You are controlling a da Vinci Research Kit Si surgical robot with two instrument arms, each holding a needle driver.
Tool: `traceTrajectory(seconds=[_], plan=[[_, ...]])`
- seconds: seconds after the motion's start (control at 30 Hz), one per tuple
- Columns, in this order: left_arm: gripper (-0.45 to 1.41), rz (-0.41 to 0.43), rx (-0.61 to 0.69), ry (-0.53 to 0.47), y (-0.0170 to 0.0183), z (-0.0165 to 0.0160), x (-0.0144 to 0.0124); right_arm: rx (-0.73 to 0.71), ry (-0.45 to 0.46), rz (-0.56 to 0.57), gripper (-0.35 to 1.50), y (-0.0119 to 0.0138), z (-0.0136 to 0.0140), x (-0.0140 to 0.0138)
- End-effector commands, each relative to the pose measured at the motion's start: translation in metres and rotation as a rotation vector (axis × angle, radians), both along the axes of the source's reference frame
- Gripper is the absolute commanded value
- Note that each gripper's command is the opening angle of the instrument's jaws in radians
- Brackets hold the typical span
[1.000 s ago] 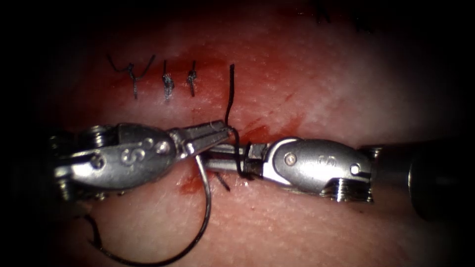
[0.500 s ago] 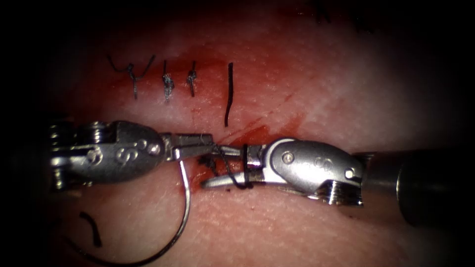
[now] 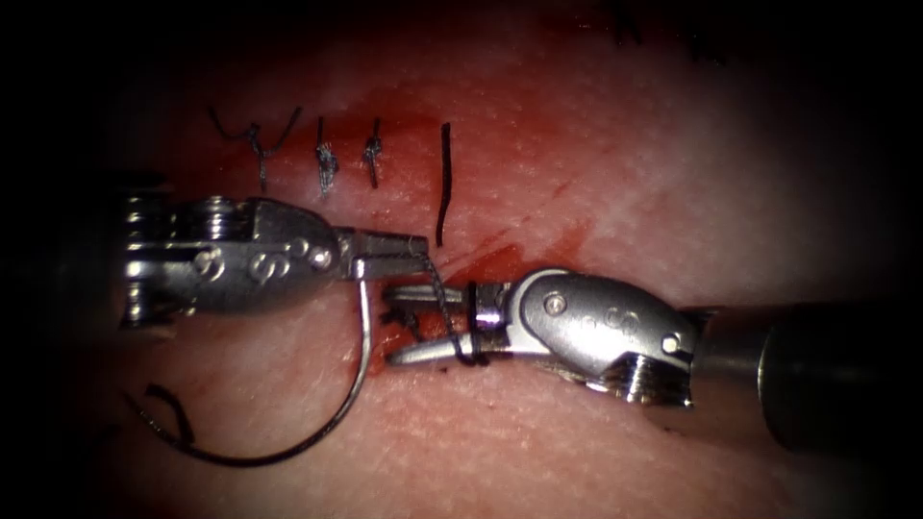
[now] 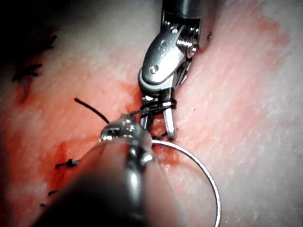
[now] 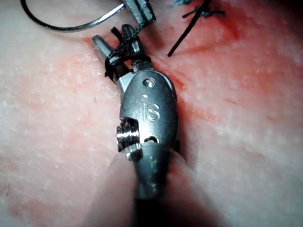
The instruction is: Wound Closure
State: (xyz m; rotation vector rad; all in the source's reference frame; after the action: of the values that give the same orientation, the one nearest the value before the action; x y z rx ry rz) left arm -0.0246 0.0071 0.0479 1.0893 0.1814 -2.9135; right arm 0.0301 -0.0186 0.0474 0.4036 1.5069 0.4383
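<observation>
Since a second ago, our left tool (image 3: 409,252) has been lifting away from our right tool (image 3: 409,322), whose jaws have spread open. At the far left, three tied stitches (image 3: 322,154) are sitting along the cut (image 3: 481,259) in the tissue (image 3: 673,173). We are keeping the left tool's jaws closed on the needle (image 3: 361,375) near its blunt end; the needle is curving down over the tissue on the left of the cut, outside it. A loose thread end (image 3: 444,183) is lying just above the tools. On the right, we are holding the right tool's jaws apart, empty, with thread (image 3: 473,327) looped around them near the hinge.
</observation>
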Motion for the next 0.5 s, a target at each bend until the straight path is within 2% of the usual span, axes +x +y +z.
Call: traceTrajectory(seconds=[0.03, 0.1, 0.33, 0.5], plan=[[-0.45, 0.002, -0.004, -0.002, -0.0002, 0.0009, -0.0005, 0.015, 0.030, 0.007, 0.41, -0.0003, 0.0002, 0.0005], [-0.45, 0.008, -0.013, -0.004, -0.0001, 0.0019, -0.0002, 0.035, 0.067, 0.016, 0.39, -0.0002, 0.0000, 0.0001], [-0.45, 0.018, -0.022, -0.001, 0.0000, 0.0036, 0.0002, 0.048, 0.078, 0.001, 0.36, -0.0006, 0.0003, 0.0000], [-0.45, 0.015, -0.025, -0.001, 0.0001, 0.0043, 0.0002, 0.075, 0.123, -0.005, 0.36, -0.0008, 0.0004, 0.0000]])
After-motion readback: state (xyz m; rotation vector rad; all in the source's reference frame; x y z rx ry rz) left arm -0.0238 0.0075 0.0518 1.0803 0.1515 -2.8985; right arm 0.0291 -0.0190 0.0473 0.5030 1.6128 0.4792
